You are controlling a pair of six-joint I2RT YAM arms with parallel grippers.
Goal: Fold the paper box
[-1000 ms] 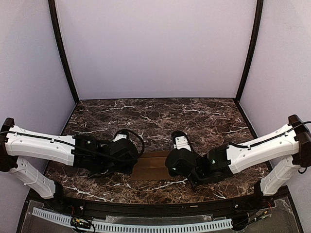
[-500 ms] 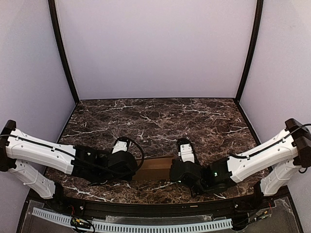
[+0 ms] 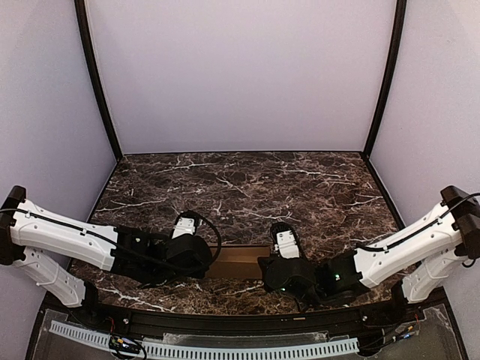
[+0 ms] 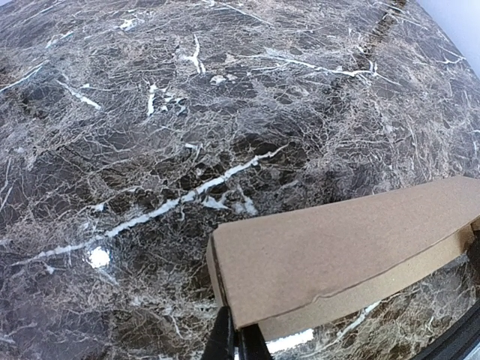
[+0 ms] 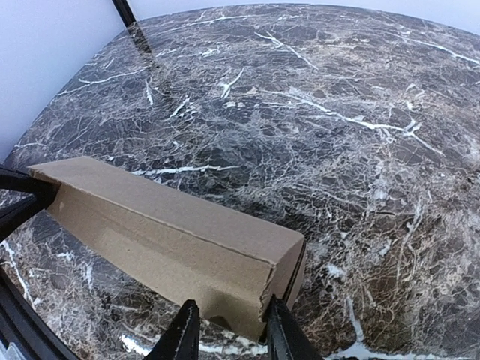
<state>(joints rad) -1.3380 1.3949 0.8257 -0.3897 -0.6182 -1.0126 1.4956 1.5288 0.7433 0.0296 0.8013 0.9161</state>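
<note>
The paper box is a plain tan oblong carton lying across the dark marble table between my two grippers, near the front edge. In the left wrist view the box runs off to the right, and my left gripper is shut on its near left corner edge. In the right wrist view the box runs off to the left, and my right gripper is open, its fingers standing either side of the box's near end corner. From above, the left gripper and right gripper are largely hidden under their wrists.
The marble table is walled by pale panels at the back and sides, with black corner posts. A black rail and a white cable track run along the near edge, just in front of both arms.
Both arms have moved only a little, with the box still between them. The box now looks narrower from above. The right wrist has shifted nearer.
</note>
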